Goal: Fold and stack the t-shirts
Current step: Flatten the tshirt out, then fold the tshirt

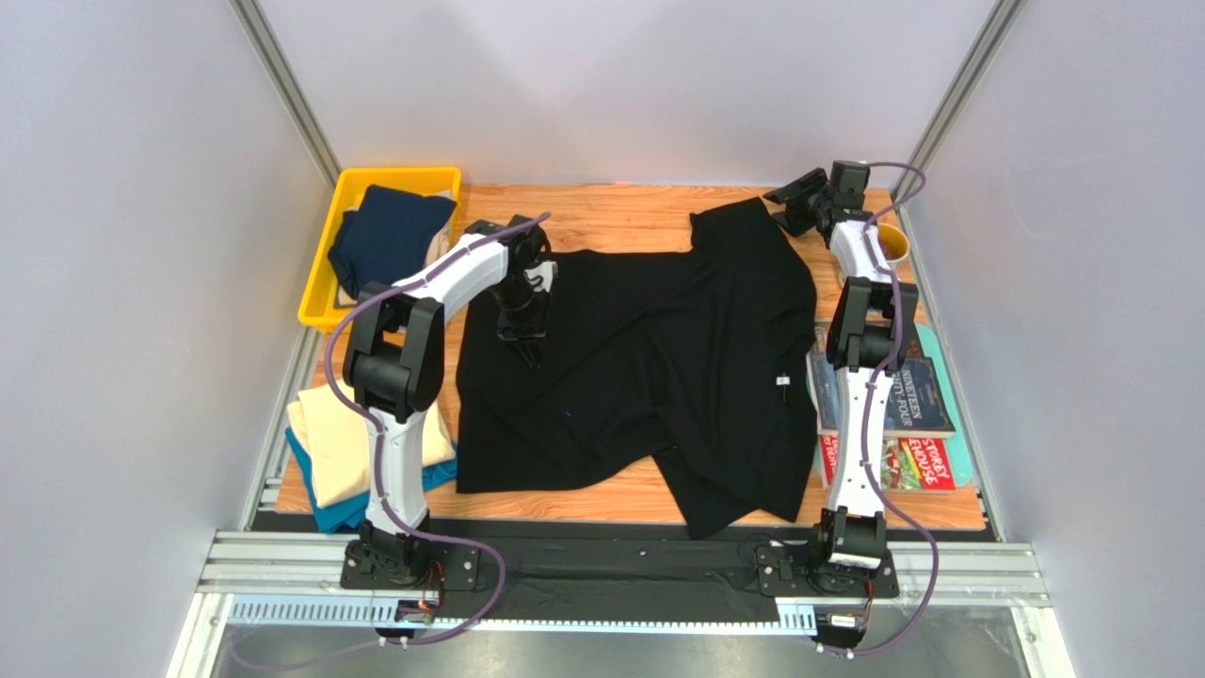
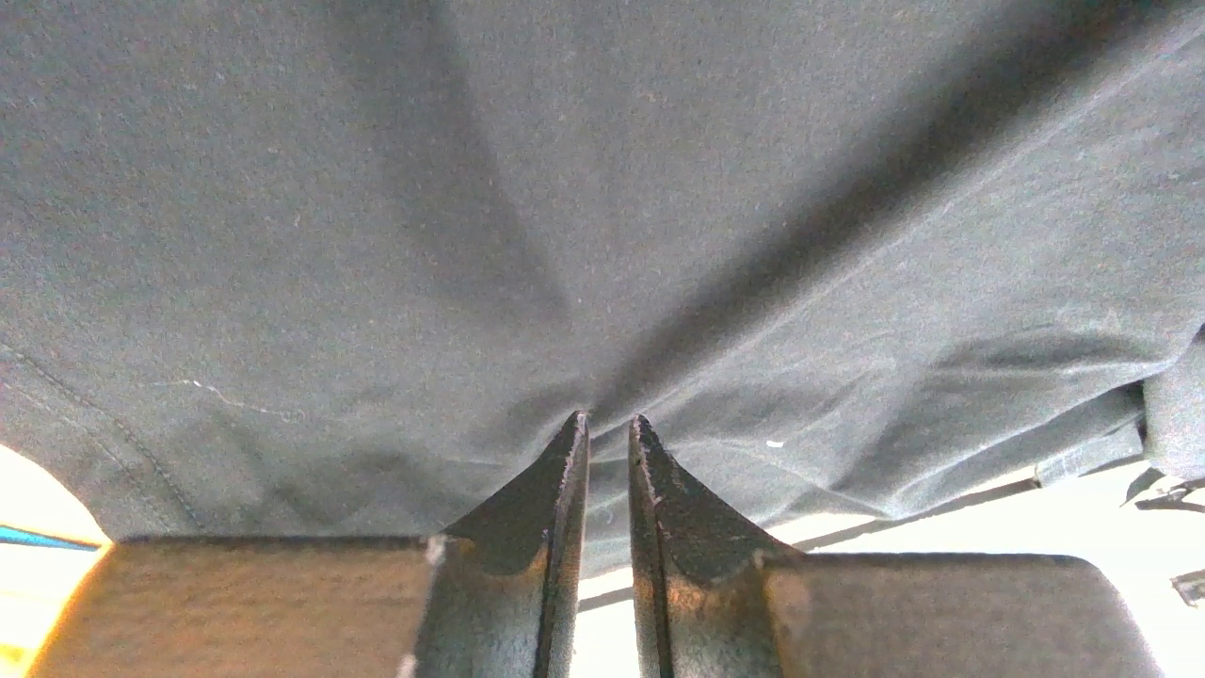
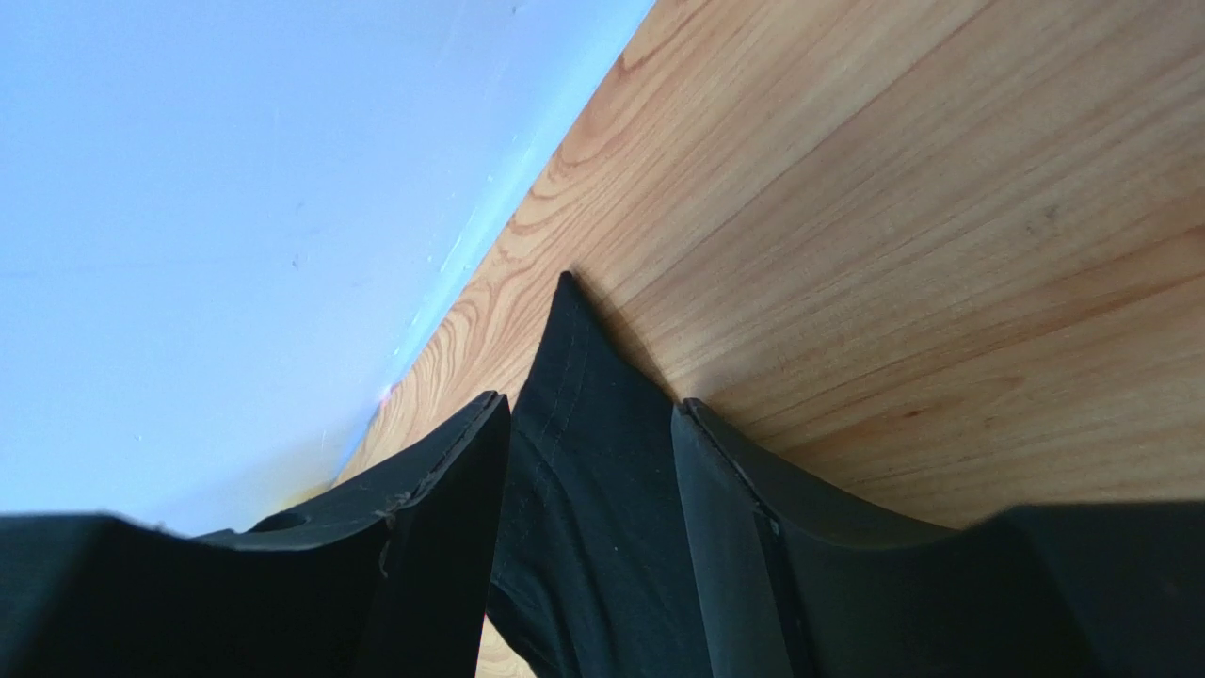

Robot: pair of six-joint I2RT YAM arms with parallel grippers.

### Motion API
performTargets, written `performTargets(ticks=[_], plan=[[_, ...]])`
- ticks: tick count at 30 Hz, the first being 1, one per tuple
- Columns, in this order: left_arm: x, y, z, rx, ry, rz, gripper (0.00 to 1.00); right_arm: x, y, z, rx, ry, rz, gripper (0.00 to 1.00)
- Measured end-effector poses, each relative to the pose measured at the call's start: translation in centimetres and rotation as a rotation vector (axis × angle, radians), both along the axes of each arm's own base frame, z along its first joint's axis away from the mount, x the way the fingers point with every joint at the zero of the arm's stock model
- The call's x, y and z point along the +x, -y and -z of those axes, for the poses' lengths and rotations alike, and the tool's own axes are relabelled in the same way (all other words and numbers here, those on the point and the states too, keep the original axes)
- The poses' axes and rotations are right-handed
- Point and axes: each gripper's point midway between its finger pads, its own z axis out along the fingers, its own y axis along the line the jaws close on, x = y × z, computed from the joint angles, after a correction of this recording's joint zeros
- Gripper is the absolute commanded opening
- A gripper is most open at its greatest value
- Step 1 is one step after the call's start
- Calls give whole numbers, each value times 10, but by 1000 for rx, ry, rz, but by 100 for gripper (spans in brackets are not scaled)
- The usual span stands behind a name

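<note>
A large black t-shirt (image 1: 665, 353) lies spread and rumpled over the middle of the wooden table (image 1: 637, 212). My left gripper (image 1: 521, 336) is on the shirt's left part. In the left wrist view it (image 2: 606, 420) is shut on a pinched fold of the black cloth (image 2: 594, 184). My right gripper (image 1: 782, 202) is at the shirt's far right corner. In the right wrist view it (image 3: 590, 403) is open, and the black corner (image 3: 573, 353) lies between its jaws. A navy shirt (image 1: 389, 233) sits in the yellow bin. A cream shirt (image 1: 340, 438) lies on a teal one (image 1: 328, 506) at the near left.
The yellow bin (image 1: 323, 283) stands at the far left. Colourful magazines (image 1: 905, 410) lie along the right edge beside the right arm. A yellow round object (image 1: 894, 243) sits at the far right. Grey walls close in on three sides.
</note>
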Motion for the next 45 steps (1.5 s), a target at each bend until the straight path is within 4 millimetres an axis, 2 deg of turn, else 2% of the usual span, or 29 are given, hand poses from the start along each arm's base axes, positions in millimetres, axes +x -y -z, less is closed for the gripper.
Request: performTargets(ticks=[6,10,19,25,31,32,34,35,37,45], plan=[[-4,-2,0,11,-15,2,22,1,0,0,3,3,0,51],[-4,-4,0,22,-16,4,22,-1,-1,3,-4,-7,-12,45],[-4,-5,0,23,-12,6,21,-8,-10,5,-66,-3,-90,53],[-9,-7,5,28,-24,7,21,-15,-18,5,-138,-16,-144,50],[-20,-12,13,46,-56,7,21,-22,-26,10,-184,-44,-175,34],[-20,-12,13,47,-56,7,21,-23,-27,11,-186,-49,-178,26],[-20,-12,12,47,-52,7,21,-25,-27,14,-193,-59,-184,17],[-19,-12,12,45,-50,7,21,-28,-29,17,-193,-71,-188,7],[-18,-12,12,44,-46,7,21,-31,-29,19,-197,-81,-193,0],[-16,-11,12,40,-37,7,21,-45,-34,19,-201,-112,-214,0]])
